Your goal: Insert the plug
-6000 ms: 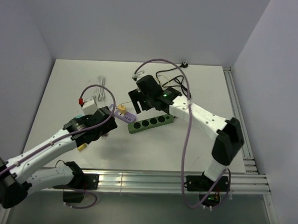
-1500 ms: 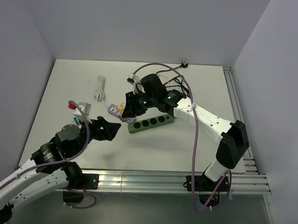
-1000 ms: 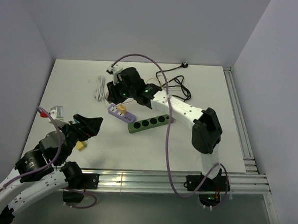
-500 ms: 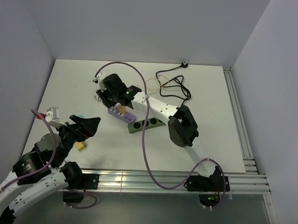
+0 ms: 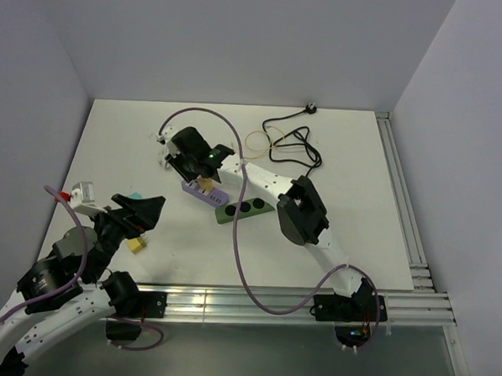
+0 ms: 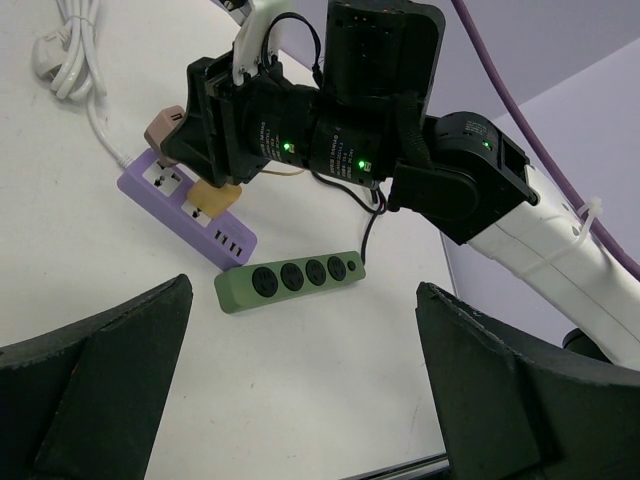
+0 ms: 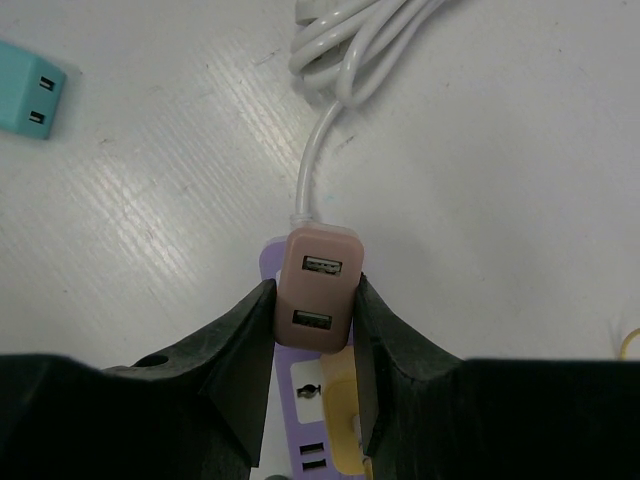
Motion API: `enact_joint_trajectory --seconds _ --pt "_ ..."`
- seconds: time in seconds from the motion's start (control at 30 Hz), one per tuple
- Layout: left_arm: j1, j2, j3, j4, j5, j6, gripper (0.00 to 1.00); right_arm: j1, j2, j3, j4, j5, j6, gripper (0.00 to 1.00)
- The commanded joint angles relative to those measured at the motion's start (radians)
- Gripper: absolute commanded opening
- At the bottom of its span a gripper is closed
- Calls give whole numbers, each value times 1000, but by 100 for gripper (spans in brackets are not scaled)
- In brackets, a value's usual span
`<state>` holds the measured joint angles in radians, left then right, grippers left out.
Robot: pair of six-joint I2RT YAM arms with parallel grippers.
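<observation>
A pinkish-tan USB plug (image 7: 313, 290) sits between the fingers of my right gripper (image 7: 313, 288), which is shut on it. The plug is held just above the cable end of the purple power strip (image 7: 298, 402), beside a yellow plug (image 7: 345, 425) in that strip. From above, the right gripper (image 5: 187, 161) hangs over the purple strip (image 5: 210, 197) at centre left. In the left wrist view the plug (image 6: 165, 126) shows above the strip (image 6: 185, 212). My left gripper (image 6: 300, 400) is wide open and empty, pulled back near the front left (image 5: 140, 210).
A green power strip (image 5: 248, 209) lies right of the purple one. A white coiled cable (image 7: 350, 55) runs from the purple strip. A teal adapter (image 7: 25, 100) and a yellow block (image 5: 137, 246) lie on the table. A black cable (image 5: 291, 141) lies at the back.
The right gripper has swung left and down, closed on the pinkish plug and brought it over the purple strip's cable end. The left arm has drawn back toward the front left, still open.
</observation>
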<state>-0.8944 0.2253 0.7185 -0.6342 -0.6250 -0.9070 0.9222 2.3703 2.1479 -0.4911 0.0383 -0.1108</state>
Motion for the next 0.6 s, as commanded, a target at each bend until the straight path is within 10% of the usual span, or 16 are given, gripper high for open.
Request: enact_joint_trajectory --seconds 0.0,0.57 --pt "-1 -6 22 4 -9 8 99 -9 -6 10 8 26 -30 0" --pt "-1 19 9 24 2 -1 99 -20 -22 -49 -30 -14 -46 0"
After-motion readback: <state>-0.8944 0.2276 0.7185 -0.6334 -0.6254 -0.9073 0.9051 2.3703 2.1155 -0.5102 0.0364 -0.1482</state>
